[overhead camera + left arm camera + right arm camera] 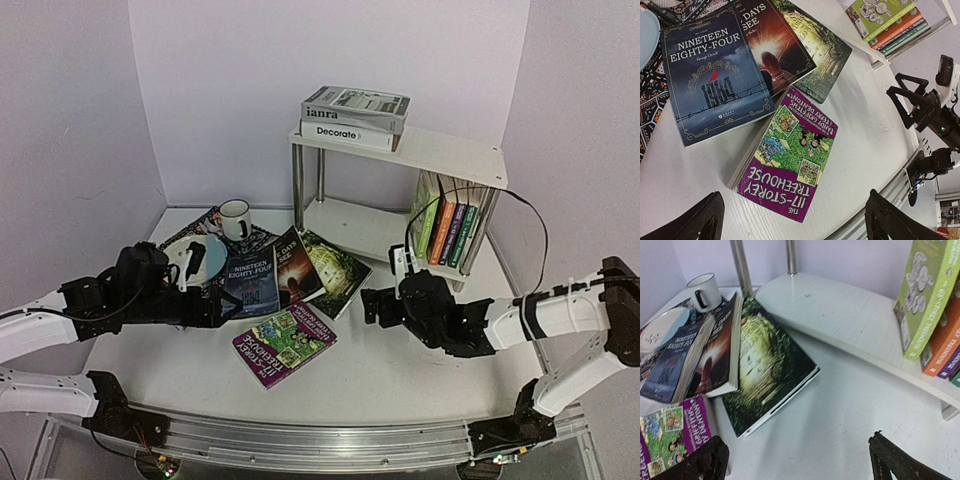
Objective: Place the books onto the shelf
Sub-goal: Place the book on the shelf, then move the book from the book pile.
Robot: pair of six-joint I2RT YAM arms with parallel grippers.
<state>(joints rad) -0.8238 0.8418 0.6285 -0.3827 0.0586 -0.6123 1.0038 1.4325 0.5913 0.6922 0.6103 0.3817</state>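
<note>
While glossy flat paperbacks (pixel 250 282) overlap, white-board chrome-legged shelf (pixel 450 150) stands.

Loose books (pixel 290 275) left of shelf (pixel 450 150), upright books (pixel 448 232) on lower board (pixel 350 222), stacked books (pixel 355 115) atop

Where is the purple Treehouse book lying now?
In the top view, the purple Treehouse book lies left of centre, just in front of the Nineteen Eighty-Four novel.

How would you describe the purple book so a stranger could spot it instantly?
Find the white two-tier shelf, then the table beside it, where four books lie fanned out. The one nearest the front edge is the purple Treehouse book, its bright cartoon cover unlike the three dark novels.
</note>
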